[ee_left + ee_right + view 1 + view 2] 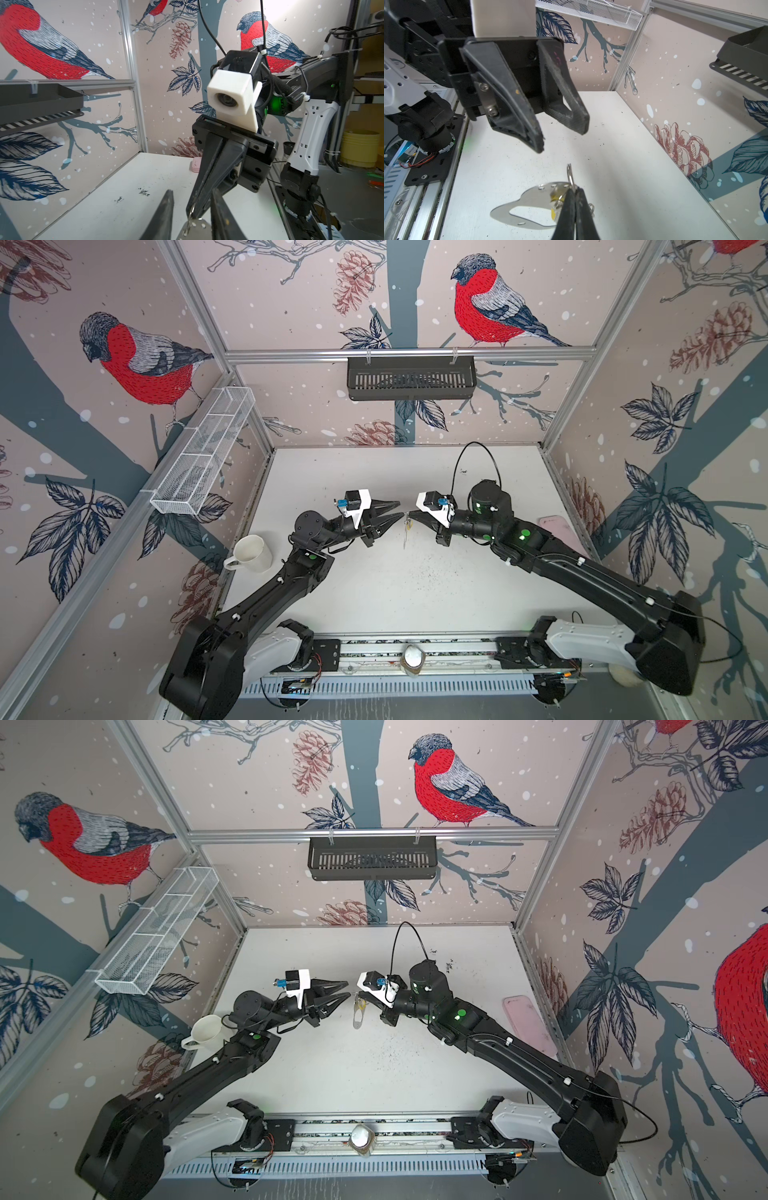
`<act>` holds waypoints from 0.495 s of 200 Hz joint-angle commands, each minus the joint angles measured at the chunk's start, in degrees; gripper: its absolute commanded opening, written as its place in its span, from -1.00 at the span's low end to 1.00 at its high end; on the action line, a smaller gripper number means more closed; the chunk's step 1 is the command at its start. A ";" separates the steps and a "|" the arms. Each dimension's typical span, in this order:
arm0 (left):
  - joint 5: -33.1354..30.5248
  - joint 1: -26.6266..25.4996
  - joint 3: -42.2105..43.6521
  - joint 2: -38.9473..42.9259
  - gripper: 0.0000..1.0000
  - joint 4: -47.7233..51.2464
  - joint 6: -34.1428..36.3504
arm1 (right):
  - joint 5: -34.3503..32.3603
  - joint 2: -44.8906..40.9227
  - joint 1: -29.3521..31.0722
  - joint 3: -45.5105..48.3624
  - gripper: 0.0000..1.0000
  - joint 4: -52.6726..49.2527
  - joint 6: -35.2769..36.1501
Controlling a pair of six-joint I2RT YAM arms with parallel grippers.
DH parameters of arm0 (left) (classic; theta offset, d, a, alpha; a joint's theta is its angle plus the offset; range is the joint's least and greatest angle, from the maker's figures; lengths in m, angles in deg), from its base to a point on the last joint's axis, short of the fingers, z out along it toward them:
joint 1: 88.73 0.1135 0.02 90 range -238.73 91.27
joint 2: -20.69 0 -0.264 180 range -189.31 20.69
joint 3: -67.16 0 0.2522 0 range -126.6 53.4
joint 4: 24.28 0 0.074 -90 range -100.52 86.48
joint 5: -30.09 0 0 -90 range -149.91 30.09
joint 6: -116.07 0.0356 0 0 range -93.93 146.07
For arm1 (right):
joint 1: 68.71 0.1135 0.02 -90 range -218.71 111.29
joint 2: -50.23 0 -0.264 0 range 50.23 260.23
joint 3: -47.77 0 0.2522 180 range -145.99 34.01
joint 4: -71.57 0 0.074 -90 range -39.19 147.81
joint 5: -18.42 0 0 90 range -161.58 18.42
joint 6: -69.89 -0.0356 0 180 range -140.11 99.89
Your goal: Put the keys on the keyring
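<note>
A robot test booth: aluminium frame (409, 353), bird-print walls (494, 302), white table (374, 593).

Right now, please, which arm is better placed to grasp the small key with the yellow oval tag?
Left, probably: the left gripper is open, empty, facing the key; the right gripper is shut on a small metal ring of the flat grey D-shaped plate.

Mug (250, 553) left of table (374, 593) — keyring (358, 1013) hanging centre, case (528, 1021) right

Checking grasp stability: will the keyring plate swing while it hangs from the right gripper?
Probably: the keyring hangs by a small ring at the right gripper, a loose pivot. The plate looks thin, stiff metal. The yellow-tagged keys likely dangle too.
</note>
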State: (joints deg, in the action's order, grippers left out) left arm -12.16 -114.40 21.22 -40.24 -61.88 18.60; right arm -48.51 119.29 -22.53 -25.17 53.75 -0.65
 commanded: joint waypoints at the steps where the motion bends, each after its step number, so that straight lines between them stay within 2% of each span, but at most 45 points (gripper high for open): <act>1: -5.22 0.01 -2.08 2.69 -0.46 15.19 8.18 | -4.37 1.86 0.87 -5.32 -1.00 -9.70 2.87; 51: -12.31 -0.90 -9.06 6.40 -0.60 36.62 16.00 | -15.24 10.41 3.79 -20.83 -1.00 -28.65 6.69; 75: -18.06 -3.87 -13.07 7.08 -0.60 44.77 19.78 | -19.15 14.80 4.00 -28.35 -1.00 -36.01 8.33; 99: -22.98 -7.06 -16.84 6.13 -0.60 50.79 23.41 | -20.01 17.73 4.19 -33.88 -1.00 -40.58 9.82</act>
State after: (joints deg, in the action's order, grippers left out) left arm -28.64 -119.30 7.31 -33.51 -20.72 36.48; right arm -65.26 135.18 -18.53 -55.16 20.94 6.92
